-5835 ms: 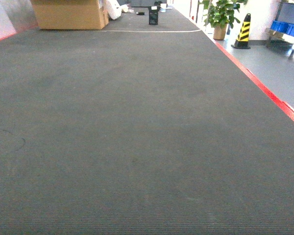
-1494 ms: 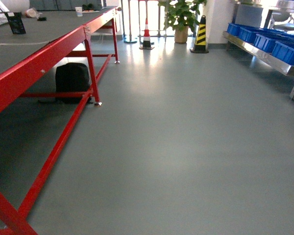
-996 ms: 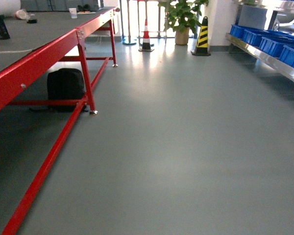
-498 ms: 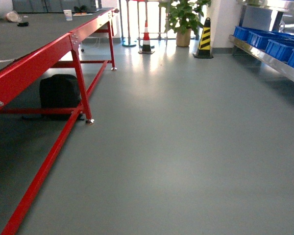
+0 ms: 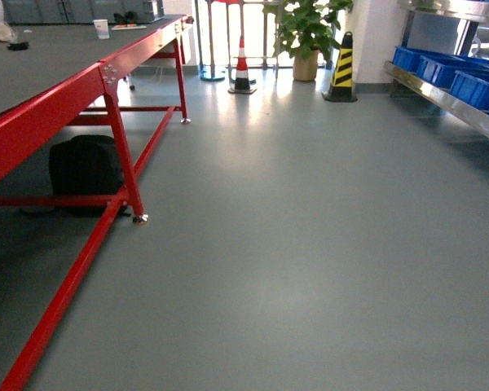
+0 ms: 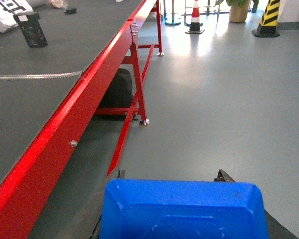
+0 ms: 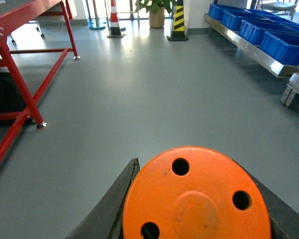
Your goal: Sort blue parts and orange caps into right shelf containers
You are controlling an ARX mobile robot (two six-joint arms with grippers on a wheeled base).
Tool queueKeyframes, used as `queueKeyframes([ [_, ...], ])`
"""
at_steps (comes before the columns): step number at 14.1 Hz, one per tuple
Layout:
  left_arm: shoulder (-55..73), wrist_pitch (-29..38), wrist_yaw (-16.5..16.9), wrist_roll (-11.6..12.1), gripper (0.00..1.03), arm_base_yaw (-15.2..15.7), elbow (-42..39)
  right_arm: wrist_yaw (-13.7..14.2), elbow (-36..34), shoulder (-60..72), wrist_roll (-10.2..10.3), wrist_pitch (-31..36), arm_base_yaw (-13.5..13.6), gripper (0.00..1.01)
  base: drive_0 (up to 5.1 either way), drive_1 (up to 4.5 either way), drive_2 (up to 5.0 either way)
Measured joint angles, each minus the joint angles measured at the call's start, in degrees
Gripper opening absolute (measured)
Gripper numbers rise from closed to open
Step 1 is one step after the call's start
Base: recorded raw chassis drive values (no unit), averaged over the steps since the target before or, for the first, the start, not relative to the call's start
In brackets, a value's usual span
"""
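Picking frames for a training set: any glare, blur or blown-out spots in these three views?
Head: bright glare on the floor near the striped cone; otherwise sharp. Left wrist: the blue part fills the bottom edge, slightly soft; the same floor glare shows at the top. Right wrist: the orange cap looms close but stays fairly crisp; crates clear.
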Motion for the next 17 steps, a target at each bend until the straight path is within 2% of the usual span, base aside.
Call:
queueKeyframes([
  [17,0.0,0.0,0.0,0.0,0.44,0.0,0.0,0.0,0.0,0.0,0.0,0.2,0.0,0.43,0.0,4.29,-4.3],
])
